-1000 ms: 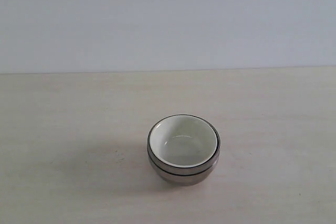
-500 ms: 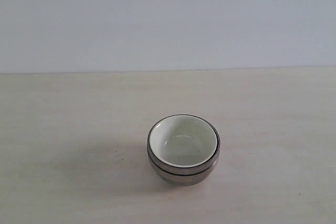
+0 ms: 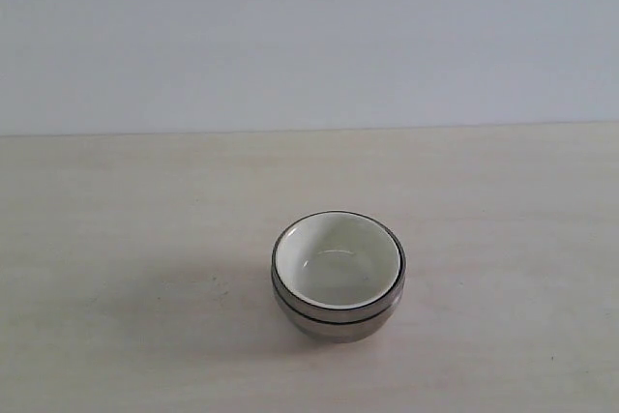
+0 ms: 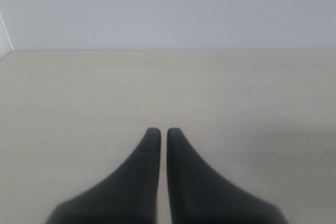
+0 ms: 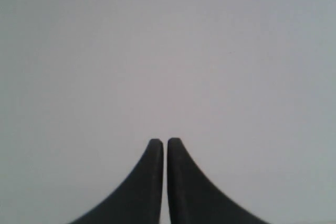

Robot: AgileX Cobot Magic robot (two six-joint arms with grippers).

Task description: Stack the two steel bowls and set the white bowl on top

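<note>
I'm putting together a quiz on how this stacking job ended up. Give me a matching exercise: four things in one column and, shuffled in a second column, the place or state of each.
Column one
1. white bowl
2. steel bowls
3. left gripper
4. right gripper

Column two
A. shut and empty, above the bare table
B. topmost, nested inside the others
C. shut and empty, with only a plain pale background behind it
D. stacked on the table, underneath another bowl

Pairs: 1-B, 2-D, 3-A, 4-C
</note>
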